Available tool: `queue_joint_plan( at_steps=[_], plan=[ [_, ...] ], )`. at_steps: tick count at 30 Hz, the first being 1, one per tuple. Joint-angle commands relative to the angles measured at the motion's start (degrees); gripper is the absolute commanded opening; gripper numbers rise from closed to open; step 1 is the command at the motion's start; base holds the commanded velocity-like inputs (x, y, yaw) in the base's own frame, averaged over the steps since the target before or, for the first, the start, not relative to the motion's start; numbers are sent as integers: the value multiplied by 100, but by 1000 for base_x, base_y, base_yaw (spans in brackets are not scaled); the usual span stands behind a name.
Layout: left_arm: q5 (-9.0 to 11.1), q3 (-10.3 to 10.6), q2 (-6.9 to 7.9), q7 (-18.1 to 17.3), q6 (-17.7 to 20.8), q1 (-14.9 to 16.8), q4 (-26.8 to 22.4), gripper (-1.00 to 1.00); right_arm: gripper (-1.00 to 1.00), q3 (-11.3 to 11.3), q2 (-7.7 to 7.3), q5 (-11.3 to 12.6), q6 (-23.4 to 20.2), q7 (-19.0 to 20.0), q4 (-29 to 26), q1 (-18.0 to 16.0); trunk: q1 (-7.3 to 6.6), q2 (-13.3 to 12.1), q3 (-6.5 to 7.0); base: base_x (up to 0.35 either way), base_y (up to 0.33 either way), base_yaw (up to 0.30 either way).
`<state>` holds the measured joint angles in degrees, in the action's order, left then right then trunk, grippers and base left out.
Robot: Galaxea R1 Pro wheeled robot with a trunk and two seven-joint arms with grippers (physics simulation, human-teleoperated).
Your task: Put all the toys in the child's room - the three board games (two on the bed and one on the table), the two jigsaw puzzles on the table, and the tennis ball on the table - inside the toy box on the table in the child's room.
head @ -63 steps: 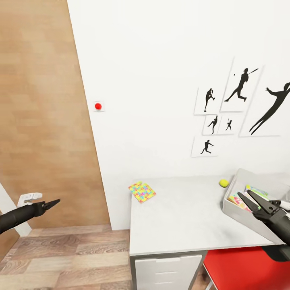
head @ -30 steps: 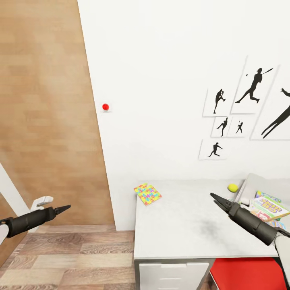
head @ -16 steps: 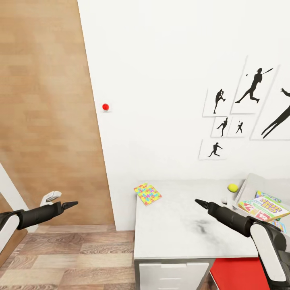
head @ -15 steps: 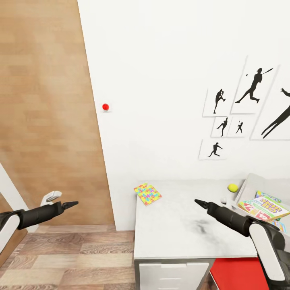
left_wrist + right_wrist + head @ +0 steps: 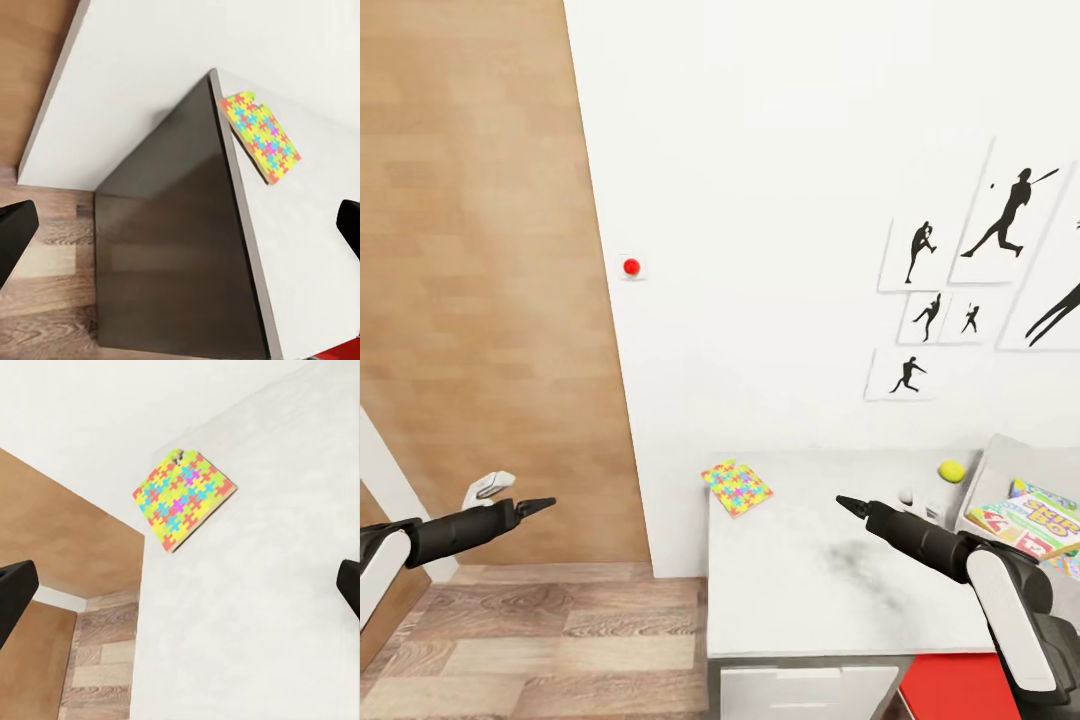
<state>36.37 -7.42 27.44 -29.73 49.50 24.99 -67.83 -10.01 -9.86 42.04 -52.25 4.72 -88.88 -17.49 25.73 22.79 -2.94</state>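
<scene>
A jigsaw puzzle (image 5: 737, 487) lies flat near the left back corner of the light-grey table (image 5: 810, 590); it also shows as the puzzle (image 5: 261, 136) and the puzzle (image 5: 182, 498) in the wrist views. The tennis ball (image 5: 951, 470) rests by the wall next to the toy box (image 5: 993, 462). A SKIP-BO board game (image 5: 1036, 520) lies in the box on other colourful boxes. My right gripper (image 5: 841, 503) hovers over the table, right of the puzzle, open and empty. My left gripper (image 5: 545, 503) hangs open over the floor, left of the table.
A wood-panelled wall (image 5: 470, 280) stands at the left, with plank floor (image 5: 540, 640) below. A white drawer front (image 5: 800, 692) and a red seat (image 5: 950, 695) sit under the table's front edge. Black baseball silhouettes (image 5: 1010, 215) hang on the white wall.
My right gripper has left the toy box and reached leftward over the table toward the puzzle. My left arm has edged forward. The view has shifted slightly.
</scene>
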Motion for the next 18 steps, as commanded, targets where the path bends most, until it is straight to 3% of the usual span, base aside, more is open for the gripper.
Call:
queue_joint_plan(
  at_steps=[1, 13, 18],
  plan=[
    [2, -11, -1, -17, 35, 6, 2, 100, 100, -7, 1, -46, -31, 47, -4, -7, 6, 13, -13, 179, 225, 0],
    [2, 4, 3, -15, 37, 6, 8, 100, 100, 15, 1, -47, 190, 50, 1, -2, 6, 13, -13, 195, 254, 0],
    [2, 21, 0, -15, 25, 6, 11, 100, 100, 118, 1, -72, 279, 8, 7, -5, 6, 13, -13, 148, 115, 0]
  ],
)
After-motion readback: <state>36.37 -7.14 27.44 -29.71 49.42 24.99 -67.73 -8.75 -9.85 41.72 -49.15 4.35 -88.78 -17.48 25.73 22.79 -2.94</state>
